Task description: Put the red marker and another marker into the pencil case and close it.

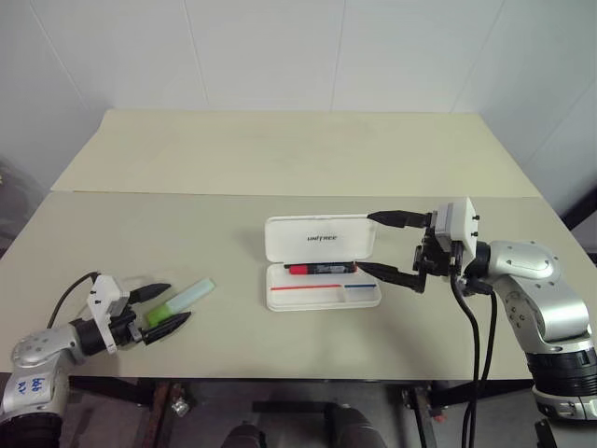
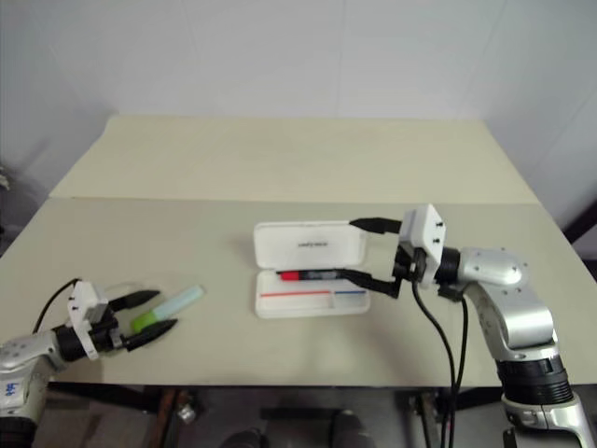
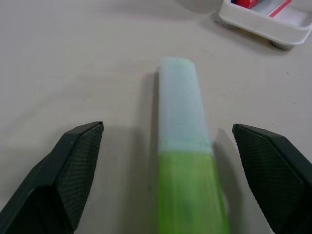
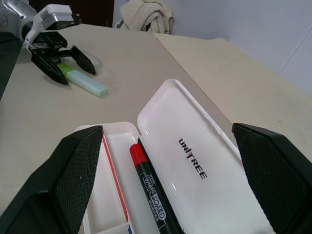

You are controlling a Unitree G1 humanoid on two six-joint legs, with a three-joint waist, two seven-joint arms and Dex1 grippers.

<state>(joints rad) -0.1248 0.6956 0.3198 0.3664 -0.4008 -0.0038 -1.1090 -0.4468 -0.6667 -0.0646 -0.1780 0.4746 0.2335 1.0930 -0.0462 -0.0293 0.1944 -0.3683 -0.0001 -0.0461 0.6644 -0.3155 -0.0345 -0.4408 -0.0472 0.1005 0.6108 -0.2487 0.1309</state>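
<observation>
red marker (image 1: 320, 269) lengthwise in open pencil case (image 1: 323, 297), cap leftward

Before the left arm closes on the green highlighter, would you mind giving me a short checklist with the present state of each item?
1. Left tool open: ok, both fingers spread.
2. Stubby green highlighter with pale mint cap between those fingers: ok, one finger on each side, not gripped.
3. White hard plastic pencil case open: ok, lid laid back flat on the table.
4. Slim marker with red cap and black barrel in the case: ok, lying along the hinge side.
5. Room for the highlighter: ok, the tray part in front of the marker is free.
6. Right tool clear of the tray: cannot tell; open, at the case's right end.
</observation>
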